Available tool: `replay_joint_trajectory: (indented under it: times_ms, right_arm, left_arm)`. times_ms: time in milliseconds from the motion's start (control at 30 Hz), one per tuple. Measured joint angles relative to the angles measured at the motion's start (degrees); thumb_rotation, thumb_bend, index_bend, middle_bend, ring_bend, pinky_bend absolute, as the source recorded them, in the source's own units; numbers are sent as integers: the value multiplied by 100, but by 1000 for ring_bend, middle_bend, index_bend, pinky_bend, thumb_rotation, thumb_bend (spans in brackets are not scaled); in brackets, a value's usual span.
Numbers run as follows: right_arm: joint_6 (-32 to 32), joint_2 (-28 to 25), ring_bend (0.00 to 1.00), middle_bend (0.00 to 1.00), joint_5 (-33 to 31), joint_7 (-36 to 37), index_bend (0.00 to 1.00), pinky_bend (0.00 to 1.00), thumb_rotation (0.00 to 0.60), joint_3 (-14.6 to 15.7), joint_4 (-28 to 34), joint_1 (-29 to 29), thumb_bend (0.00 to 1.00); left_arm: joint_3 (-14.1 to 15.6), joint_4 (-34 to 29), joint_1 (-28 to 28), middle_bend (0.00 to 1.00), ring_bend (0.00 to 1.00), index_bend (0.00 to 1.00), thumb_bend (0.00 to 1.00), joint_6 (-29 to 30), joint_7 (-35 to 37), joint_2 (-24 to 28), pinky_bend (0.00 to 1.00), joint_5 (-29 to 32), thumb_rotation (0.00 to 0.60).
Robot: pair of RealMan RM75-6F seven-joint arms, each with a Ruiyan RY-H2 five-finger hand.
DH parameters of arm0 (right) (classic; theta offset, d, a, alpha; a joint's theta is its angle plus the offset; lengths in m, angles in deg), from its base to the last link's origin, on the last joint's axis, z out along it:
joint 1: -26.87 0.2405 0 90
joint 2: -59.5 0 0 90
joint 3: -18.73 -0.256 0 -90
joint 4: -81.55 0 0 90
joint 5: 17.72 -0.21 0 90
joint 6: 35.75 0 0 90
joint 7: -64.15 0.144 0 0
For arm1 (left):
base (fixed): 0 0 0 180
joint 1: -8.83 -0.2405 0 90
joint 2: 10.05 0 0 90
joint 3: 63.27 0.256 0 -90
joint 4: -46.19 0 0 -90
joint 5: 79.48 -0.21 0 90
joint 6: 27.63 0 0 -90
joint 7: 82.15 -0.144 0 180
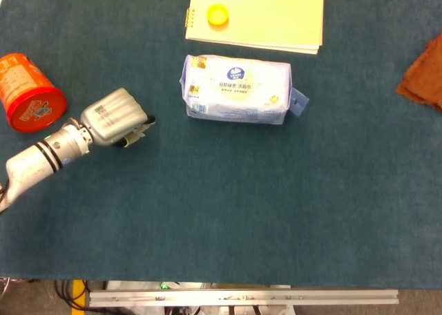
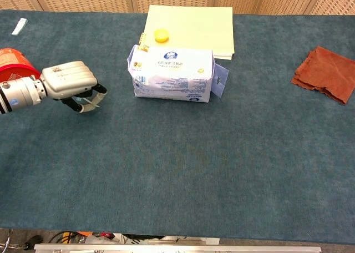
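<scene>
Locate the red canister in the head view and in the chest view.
Head view: the red canister lies at the left edge, up-left of the left hand.
Chest view: the canister sits at the left edge, partly behind the left arm.
Shared landmark: the wipes pack, right of the hand.

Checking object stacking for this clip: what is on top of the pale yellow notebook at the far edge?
A small yellow cap rests on the yellow notebook near its spiral-bound left edge. Nothing else lies on it. What is beneath the cover cannot be seen.
</scene>
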Motion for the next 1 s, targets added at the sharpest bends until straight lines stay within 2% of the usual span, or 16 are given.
replay_joint_trajectory:
  times_ms: [167, 367, 600, 767, 1000]
  right_arm:
    - [-85, 42, 503, 469, 23, 81, 441, 500, 600, -15, -78, 63, 786]
    - [-176, 88, 503, 469, 72, 187, 441, 500, 600, -22, -173, 132, 785]
    - [-262, 120, 504, 469, 152, 249, 441, 500, 600, 5, -244, 186, 785]
    - [-242, 121, 507, 469, 163, 249, 441, 500, 600, 24, -260, 169, 786]
    - [-172, 84, 507, 469, 113, 326, 441, 500, 600, 27, -294, 101, 786]
  left_arm:
    - [-76, -522, 5, 1000, 991, 609, 364, 186, -162, 382, 930, 28, 600]
    - [-235, -1498, 59, 1000, 991, 607, 364, 414, -495, 1015, 930, 58, 600]
    - [-599, -2613, 329, 1000, 991, 606, 364, 473, -997, 1609, 930, 65, 600]
    - [-881, -2997, 641, 1000, 993, 605, 364, 283, -1168, 1674, 930, 54, 600]
    - [-1135, -3062, 1028, 1000, 993, 597, 364, -193, -1278, 1433, 930, 67, 600]
